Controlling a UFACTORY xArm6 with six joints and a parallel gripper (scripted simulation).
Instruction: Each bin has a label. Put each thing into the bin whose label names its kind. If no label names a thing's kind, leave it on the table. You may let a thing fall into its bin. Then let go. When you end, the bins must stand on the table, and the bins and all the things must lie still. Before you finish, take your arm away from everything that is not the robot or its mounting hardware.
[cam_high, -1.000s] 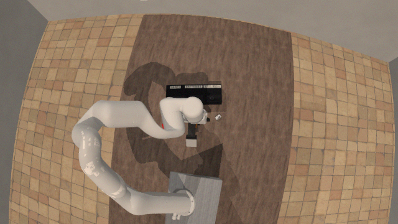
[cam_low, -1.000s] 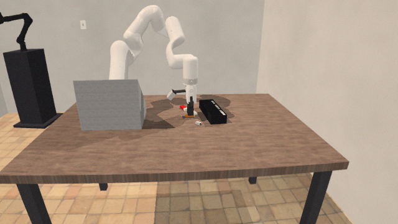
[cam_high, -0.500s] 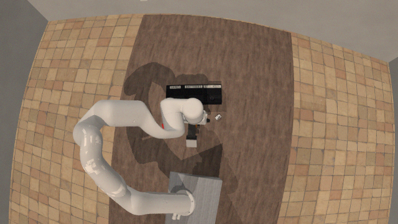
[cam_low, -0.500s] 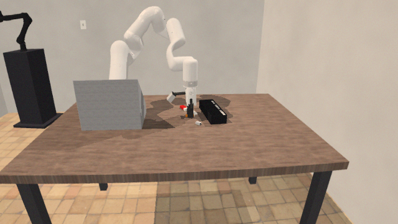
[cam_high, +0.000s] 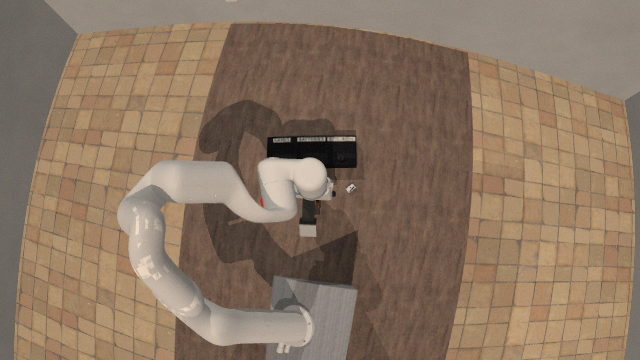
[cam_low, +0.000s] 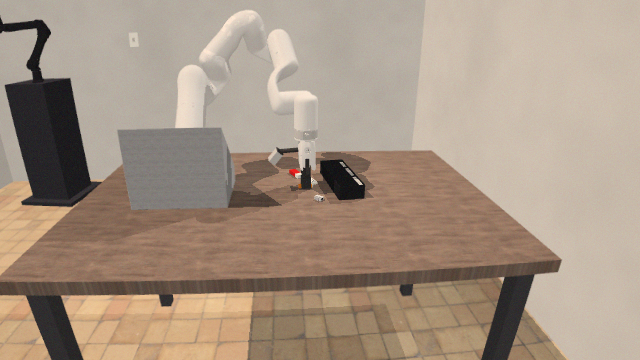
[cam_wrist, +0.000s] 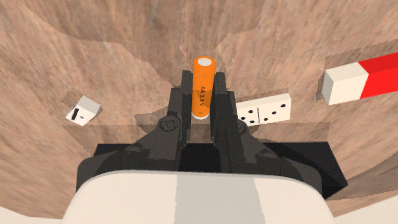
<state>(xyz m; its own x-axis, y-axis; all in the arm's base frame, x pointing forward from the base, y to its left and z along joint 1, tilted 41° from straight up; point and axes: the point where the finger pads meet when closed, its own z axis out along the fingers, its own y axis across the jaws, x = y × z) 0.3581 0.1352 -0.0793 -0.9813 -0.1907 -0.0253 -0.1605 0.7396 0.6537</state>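
From above, the arm covers the gripper (cam_high: 309, 206); only the bins (cam_high: 312, 152), their labels too blurred to read, and a small white tile (cam_high: 351, 188) show. The side view puts the gripper low over the table (cam_low: 350, 235), beside the bins. At the wrist, the fingers pinch the orange battery (cam_wrist: 203, 87) (lying flat, probably for lifting); a domino (cam_wrist: 263, 109) sits just beside it, and a red-and-white block (cam_wrist: 361, 78) is cut off.

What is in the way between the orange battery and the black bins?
Nothing visible blocks it. The claw is shut on the orange battery, and the black bins sit close beside it. The domino lies low on the table.
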